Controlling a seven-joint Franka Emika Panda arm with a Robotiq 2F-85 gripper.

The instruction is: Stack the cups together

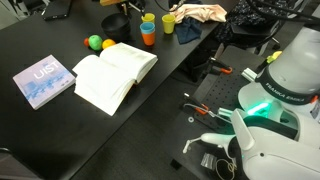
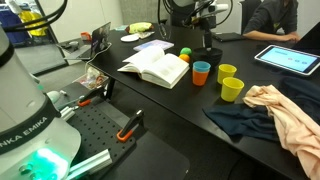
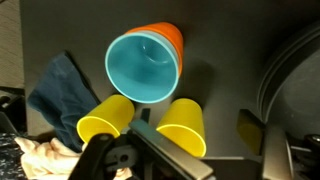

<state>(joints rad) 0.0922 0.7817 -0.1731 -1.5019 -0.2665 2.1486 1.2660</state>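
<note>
1. Blue cup [image 3: 143, 65] sits nested inside the orange cup [image 3: 172, 35], so that pair's done. They stand upright on the black table [image 1: 60, 30], toward the edge on the robot base's side.
2. A yellow cup [image 3: 105, 120] and a 2nd yellow cup [image 3: 185, 125] stand loose just beside the nested pair, close to each other. Neither is inside anything.
3. Progress, as I read it: 1 nesting done, approx 2 left. Both yellows need to join the stack, or the pair goes into a yellow.
4. Gripper [image 3: 185, 158]: in the wrist view the jaws are spread wide w/ nothing between them, so it's empty. It hangs above the cups, looking down on all 4.
5. Next to the cups: dark blue cloth [image 2: 245, 120] w/ a peach cloth [image 2: 285, 110] lying partly on it, near the yellows but I can't tell if they touch.
6. Other side of the cups: green ball [image 1: 93, 42] and an orange-ish ball [image 1: 107, 44], just beside an open book [image 1: 115, 72].
7. Further out: closed blue book [image 1: 44, 80], well apart from the cups.
</note>
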